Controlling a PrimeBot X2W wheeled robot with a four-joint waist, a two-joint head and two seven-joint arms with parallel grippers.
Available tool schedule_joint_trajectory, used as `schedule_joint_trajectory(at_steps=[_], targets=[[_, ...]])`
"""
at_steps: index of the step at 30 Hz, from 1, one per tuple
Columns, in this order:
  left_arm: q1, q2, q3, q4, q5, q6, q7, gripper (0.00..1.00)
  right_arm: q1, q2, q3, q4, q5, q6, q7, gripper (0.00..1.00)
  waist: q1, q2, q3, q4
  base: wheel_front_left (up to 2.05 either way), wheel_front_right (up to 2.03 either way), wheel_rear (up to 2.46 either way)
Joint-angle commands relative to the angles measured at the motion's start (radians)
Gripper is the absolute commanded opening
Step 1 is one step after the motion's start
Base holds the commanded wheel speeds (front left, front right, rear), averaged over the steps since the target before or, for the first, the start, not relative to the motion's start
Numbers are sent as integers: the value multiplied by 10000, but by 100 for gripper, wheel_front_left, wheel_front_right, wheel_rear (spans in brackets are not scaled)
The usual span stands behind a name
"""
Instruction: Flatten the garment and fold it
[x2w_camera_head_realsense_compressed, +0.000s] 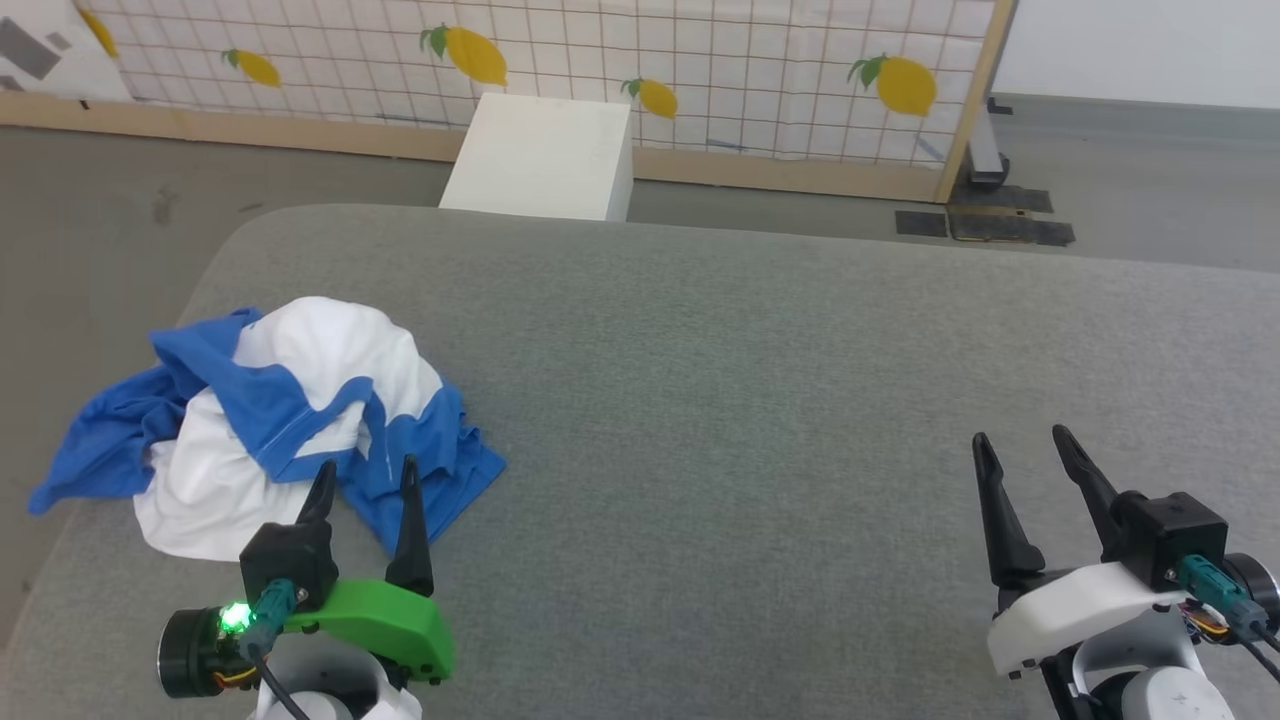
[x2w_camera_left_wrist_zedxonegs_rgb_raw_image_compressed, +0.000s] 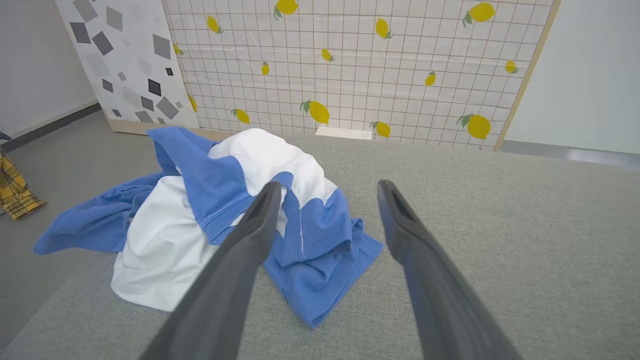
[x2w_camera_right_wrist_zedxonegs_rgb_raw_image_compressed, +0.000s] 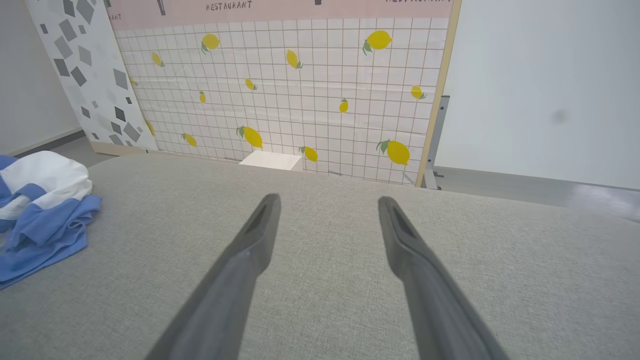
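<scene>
The garment lies crumpled; left gripper seemingly clear.

Bare cushion beside garment

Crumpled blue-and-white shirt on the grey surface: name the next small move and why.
Probably ease the open left gripper forward onto the bunched white shirt with blue sleeves and pinch its blue edge: it lies ungrasped ahead; the right gripper hangs far off.
</scene>
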Motion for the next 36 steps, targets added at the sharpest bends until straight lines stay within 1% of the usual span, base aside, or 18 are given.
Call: schedule_joint_trajectory(at_steps=[1, 21, 36], targets=[[43, 23, -9, 25, -74, 51, -107, 100, 199, 2, -34, 60, 98, -5, -143, 100, 0, 19, 31, 194, 0, 0, 0], [138, 37, -60, 266, -363, 150, -521, 100, 318, 3, -215, 437, 433, -7, -560, 100, 0, 29, 25, 1595, 0, 0, 0], [214, 39, -97, 431, -603, 227, -826, 100, 451, 4, -294, 678, 699, -9, -867, 100, 0, 36, 19, 2362, 0, 0, 0]])
